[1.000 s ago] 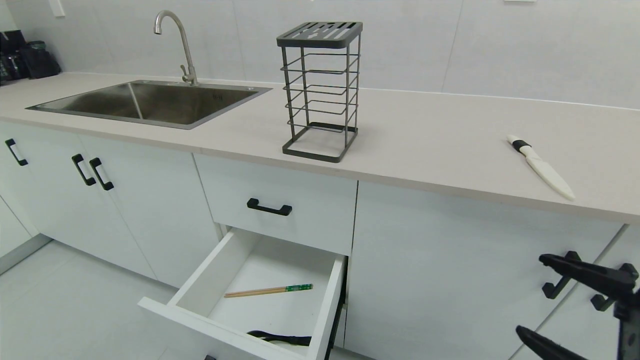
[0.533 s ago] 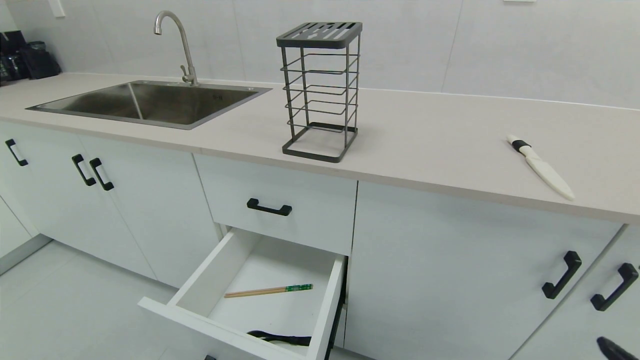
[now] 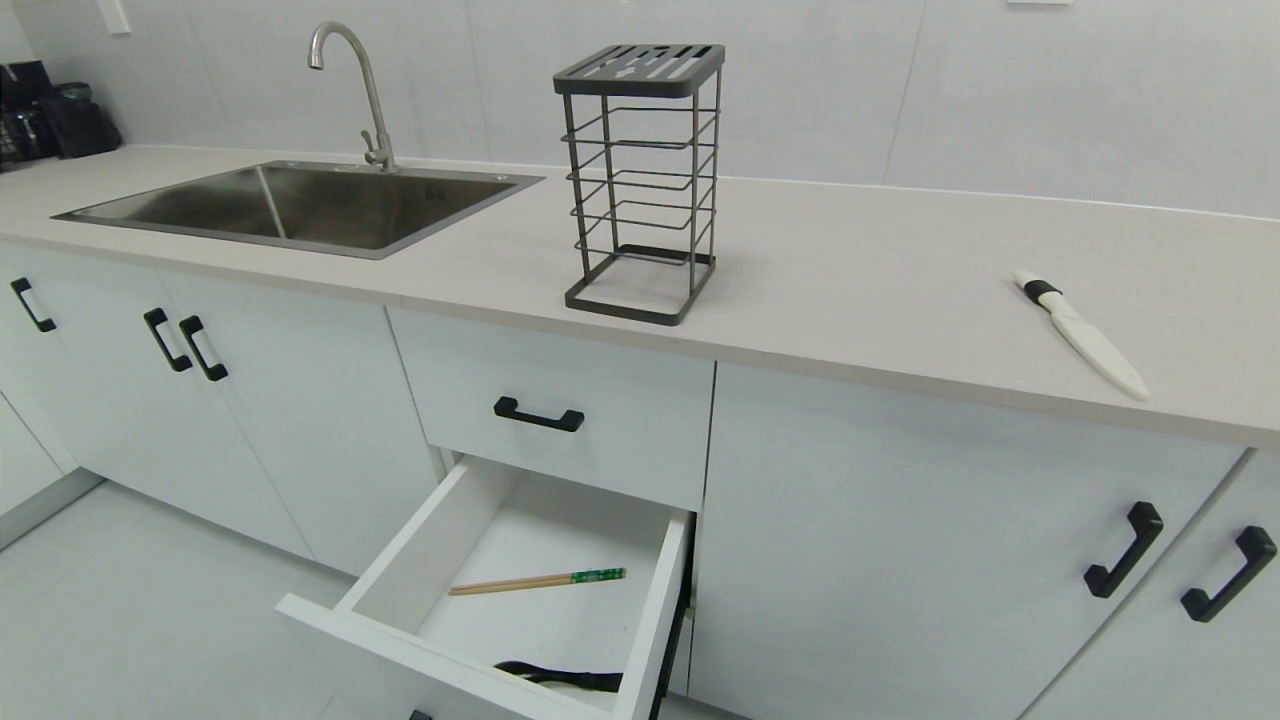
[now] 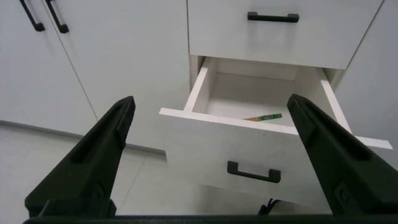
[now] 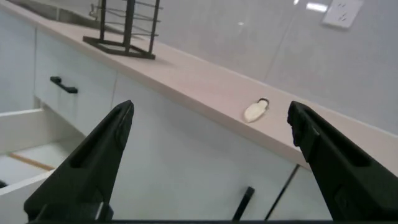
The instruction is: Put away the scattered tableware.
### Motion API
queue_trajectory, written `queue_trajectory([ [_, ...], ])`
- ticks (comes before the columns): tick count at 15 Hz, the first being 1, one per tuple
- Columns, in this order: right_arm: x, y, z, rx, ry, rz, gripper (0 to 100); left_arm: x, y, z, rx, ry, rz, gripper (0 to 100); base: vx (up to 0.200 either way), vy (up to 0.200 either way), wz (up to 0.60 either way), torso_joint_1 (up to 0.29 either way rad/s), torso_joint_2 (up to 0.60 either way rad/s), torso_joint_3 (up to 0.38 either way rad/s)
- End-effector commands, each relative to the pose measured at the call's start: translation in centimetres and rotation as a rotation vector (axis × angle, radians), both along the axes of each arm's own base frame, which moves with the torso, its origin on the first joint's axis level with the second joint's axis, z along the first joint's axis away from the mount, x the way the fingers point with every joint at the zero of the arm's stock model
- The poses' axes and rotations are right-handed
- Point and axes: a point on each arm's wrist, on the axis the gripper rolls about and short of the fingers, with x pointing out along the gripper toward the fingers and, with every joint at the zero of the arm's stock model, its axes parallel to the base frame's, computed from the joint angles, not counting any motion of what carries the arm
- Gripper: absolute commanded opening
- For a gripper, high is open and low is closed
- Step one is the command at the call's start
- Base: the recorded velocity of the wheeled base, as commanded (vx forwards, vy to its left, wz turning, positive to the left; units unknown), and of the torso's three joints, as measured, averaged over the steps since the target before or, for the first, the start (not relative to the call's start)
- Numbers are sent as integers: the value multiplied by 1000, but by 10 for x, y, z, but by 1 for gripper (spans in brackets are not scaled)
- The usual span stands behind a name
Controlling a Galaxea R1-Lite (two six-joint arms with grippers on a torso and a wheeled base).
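The one piece left out is the white knife (image 3: 1080,333) with a black band near its handle end. It lies flat on the bench (image 3: 850,290) at the right side of the head view, close to the front edge and well apart from the wire knife rack (image 3: 640,180) in the upper middle. Its long axis runs slantwise: the banded end is farther back, and the tip points to the lower right, toward the bench edge.

The right pincer (image 5: 211,107) is spread wide and holds nothing. In its wrist view the knife (image 5: 255,111) shows between the two fingers, farther off and much shortened, so I judge the pincer looks almost along the blade.

The left pincer (image 4: 211,102) is also spread and empty, and it faces the open drawer (image 4: 261,134), where the chopsticks (image 3: 537,580) lie already. The right arm seems clearly nearer to the knife, and I think its pincer must turn across the blade before it closes
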Motion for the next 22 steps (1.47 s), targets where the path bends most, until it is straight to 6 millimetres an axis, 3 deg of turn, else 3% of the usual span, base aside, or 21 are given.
queue_trajectory([
  [1,-15,0,-25,38,-30,-73,100,0,0,0,0,1,0,100,0,0,0,0,0,0],
  [3,-12,-3,-32,218,66,-166,100,0,0,0,2,-1,0,100,0,0,0,0,0,0],
  [5,-9,-5,-43,289,180,-214,100,0,0,4,26,-38,-9,100,0,0,0,0,0,0],
  [6,-8,-5,-53,291,284,-240,100,-8,-1,39,6,-268,-16,100,0,0,0,0,0,0],
  [7,-7,-5,-58,283,328,-245,100,-12,-1,51,-9,-293,-35,100,0,0,0,0,0,0],
  [9,-8,-6,-73,245,470,-303,100,-13,-1,45,-66,-234,-54,100,0,0,0,0,0,0],
  [13,-8,-6,-72,271,454,-308,100,-9,-3,38,-106,-94,-154,100,0,0,0,0,0,0],
  [17,-8,-6,-72,272,455,-308,100,0,-5,63,-111,-13,-230,100,0,0,0,0,0,0],
  [22,-8,-6,-72,272,455,-309,100,29,-8,63,-147,219,-362,100,0,0,0,0,0,0],
])
